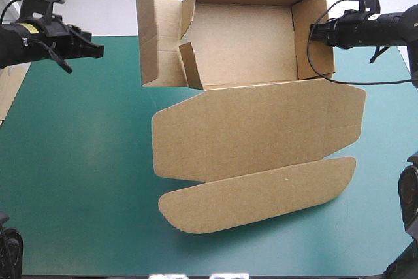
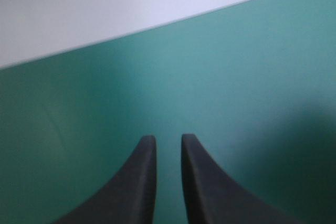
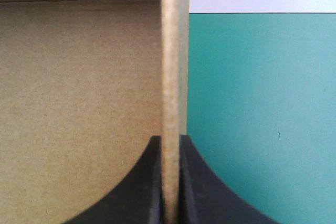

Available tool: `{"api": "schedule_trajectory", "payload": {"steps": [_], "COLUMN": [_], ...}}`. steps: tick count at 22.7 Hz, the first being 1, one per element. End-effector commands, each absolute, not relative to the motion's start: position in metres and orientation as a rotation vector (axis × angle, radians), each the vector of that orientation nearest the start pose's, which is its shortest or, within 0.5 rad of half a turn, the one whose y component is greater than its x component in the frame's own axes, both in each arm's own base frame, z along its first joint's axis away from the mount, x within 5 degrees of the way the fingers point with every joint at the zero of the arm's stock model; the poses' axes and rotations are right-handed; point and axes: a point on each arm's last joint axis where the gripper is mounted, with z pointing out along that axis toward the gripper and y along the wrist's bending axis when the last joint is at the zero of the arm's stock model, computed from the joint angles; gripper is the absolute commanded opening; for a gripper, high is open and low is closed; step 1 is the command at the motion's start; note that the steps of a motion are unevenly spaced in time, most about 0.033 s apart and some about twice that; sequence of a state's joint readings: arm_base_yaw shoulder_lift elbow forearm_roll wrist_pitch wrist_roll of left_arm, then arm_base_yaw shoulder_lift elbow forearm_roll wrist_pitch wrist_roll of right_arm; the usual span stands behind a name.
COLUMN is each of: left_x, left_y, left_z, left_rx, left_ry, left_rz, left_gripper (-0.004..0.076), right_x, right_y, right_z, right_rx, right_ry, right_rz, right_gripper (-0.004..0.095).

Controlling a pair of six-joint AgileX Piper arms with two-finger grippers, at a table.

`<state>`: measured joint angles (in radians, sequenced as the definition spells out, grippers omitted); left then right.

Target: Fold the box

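The brown cardboard box (image 1: 255,50) is held up above the teal-green cover of the bench (image 1: 78,161), its tray part at the far side with walls raised and its lid flat toward the near edge. The right claw (image 1: 318,31) is clamped on the tray's right wall (image 1: 312,37). In the right wrist view the two black fingers (image 3: 197,182) press the board edge (image 3: 170,51) between them. The tray's inner floor (image 3: 79,103) is to one side of that claw and bare cover (image 3: 262,103) to the other.

Across the tray from the right claw, the left side panel (image 1: 157,31) stands splayed outward, not tucked, with a small tab (image 1: 191,63) leaning beside it. The wide lid panel (image 1: 261,129) and its rounded end flap (image 1: 261,194) are flat.

The left claw (image 1: 96,50) hovers well apart from the box, to its left. Its fingers (image 2: 144,182) stand a narrow gap apart with nothing between them, only cover (image 2: 236,77) ahead. An edge of more brown board (image 1: 10,86) shows below the left claw at the bench's left edge.
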<state>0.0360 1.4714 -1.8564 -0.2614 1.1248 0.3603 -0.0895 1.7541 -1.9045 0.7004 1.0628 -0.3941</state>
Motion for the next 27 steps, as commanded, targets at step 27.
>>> {"api": "schedule_trajectory", "payload": {"steps": [27], "left_x": [0.349], "left_y": [-0.003], "left_z": [0.362], "left_rx": [0.109], "left_ry": [1.775], "left_rz": [-1.499], "left_gripper": [0.0125], "right_x": [0.427], "right_y": [0.079], "right_z": [0.396], "right_rx": [-0.175], "right_ry": [2.154], "right_rz": [0.698], "right_gripper": [-0.0012]}}
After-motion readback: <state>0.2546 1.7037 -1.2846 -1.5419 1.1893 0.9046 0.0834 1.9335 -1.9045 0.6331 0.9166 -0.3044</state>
